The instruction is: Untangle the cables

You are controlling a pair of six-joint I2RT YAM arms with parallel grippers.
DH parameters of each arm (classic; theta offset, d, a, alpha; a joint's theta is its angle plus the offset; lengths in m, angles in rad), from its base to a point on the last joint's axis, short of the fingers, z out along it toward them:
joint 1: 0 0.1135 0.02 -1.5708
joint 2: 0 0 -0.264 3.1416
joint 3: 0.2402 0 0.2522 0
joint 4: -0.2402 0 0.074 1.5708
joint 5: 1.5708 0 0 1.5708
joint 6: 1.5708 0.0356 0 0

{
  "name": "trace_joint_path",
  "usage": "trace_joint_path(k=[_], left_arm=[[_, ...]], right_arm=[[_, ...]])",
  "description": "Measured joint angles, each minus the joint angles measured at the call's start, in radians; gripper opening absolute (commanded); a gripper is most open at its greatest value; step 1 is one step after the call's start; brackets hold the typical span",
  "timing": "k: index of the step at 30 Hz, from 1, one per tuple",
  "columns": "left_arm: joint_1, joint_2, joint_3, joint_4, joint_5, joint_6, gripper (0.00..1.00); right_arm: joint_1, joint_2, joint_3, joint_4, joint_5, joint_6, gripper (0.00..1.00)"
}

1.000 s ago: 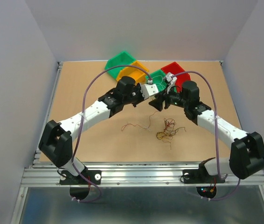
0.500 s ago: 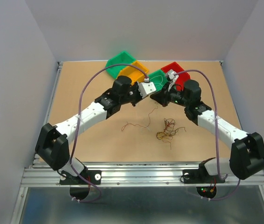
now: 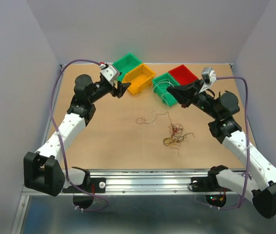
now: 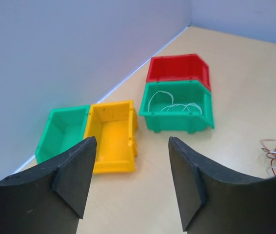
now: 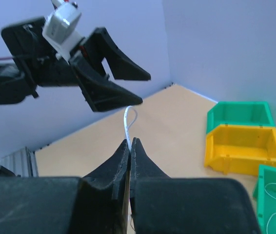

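The right gripper is pinching a thin white wire between fully closed fingertips, and a short curl of it is sticking out past the tips. Across from it, well apart, the left gripper is hanging with its jaws spread wide and nothing between them.

Just beneath the right gripper's tips, the nearer green bin is holding looped white strands. From the overhead view I cannot tell whether the pinched wire is one of those loops or a separate piece. Beside that bin, on the gripper's far side, a red bin is sitting. A yellow bin and a second green bin are standing just ahead of the open left gripper, and no wire is showing in either of them from the left wrist view.

Back toward the arm bases from both grippers, the main tangle of red, yellow and dark cables is lying bunched on the table. A single loose strand is lying just beside it, apart from the knot.

The job is looking only partly done. The white wire is getting separated out, and one strand is lying free. The knot of coloured strands is waiting to be pulled apart, which appears to be most of the remaining work.
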Motion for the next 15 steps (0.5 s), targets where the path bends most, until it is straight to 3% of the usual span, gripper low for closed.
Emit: trace_joint_path(k=[9,15], left_arm=[[-0.014,0.041,-0.021,0.070,0.138,-0.024,0.84],[-0.014,0.061,-0.082,0.119,0.347,-0.010,0.85]], right_arm=[[0.000,-0.019,0.067,0.038,0.048,0.092,0.00],[0.000,0.028,0.122,0.091,0.045,0.138,0.00]])
